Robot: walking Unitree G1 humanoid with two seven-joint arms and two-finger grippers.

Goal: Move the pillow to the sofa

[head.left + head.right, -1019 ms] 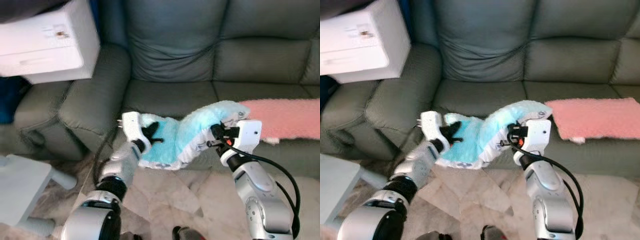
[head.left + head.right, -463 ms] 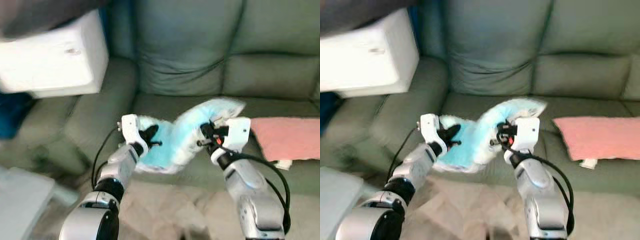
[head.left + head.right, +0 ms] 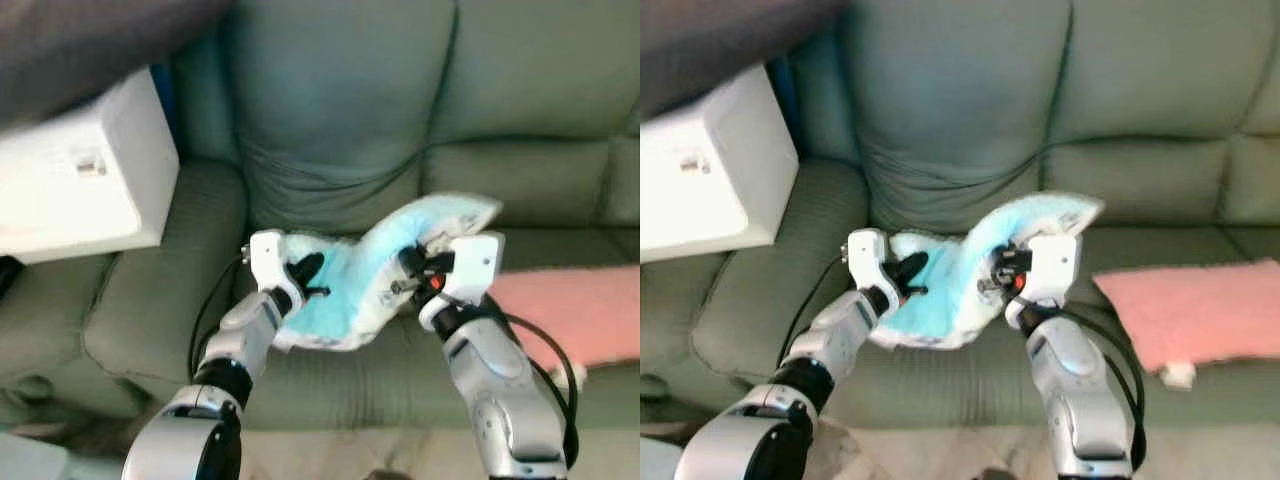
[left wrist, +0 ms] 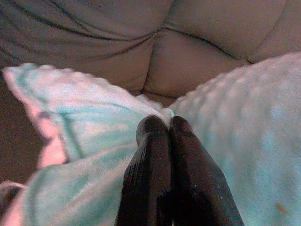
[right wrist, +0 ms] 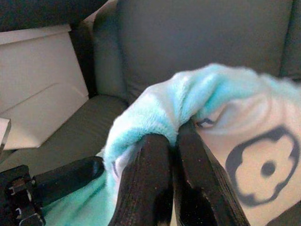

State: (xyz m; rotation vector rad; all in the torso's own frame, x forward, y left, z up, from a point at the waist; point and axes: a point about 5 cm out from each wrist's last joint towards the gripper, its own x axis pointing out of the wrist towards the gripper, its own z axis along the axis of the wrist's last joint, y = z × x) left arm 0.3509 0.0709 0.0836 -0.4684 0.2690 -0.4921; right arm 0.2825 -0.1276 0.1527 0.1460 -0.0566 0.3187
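From the head views, the fluffy turquoise pillow [image 3: 350, 275] hung crosswise between left gripper [image 3: 305, 280] and right gripper [image 3: 412, 270], apparently just above the grey-green leather sofa [image 3: 340, 120] seat. Each wrist view showed black fingers [image 4: 160, 179] clamped on plush.

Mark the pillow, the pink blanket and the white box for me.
pillow [image 3: 345, 285]: left eye view, its turquoise middle between the hands.
pink blanket [image 3: 570, 315]: left eye view, its flat middle.
white box [image 3: 75, 180]: left eye view, its front face.
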